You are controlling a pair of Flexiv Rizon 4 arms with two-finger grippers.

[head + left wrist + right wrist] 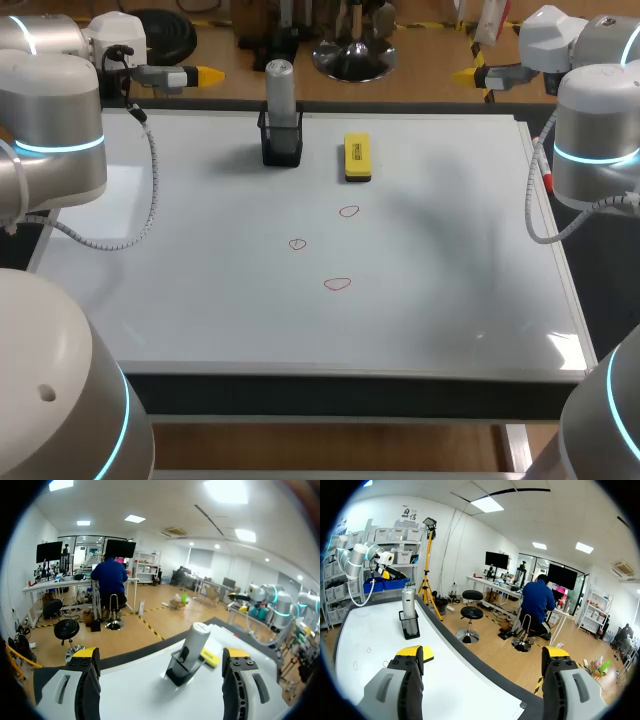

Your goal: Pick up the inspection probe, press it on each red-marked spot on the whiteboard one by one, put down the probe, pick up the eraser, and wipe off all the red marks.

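The left gripper (160, 652) was spread wide and empty at the back left corner of the whiteboard (200, 290). The right gripper (484, 652), likewise spread and empty, hung at its back right. The inspection probe (279, 85) stood upright in a black holder (282, 145), with the eraser (357, 157) just beside it and three red marks (338, 284) nearer the front. I judged the first step not yet begun: a gripper needed to descend over the probe and close on it.
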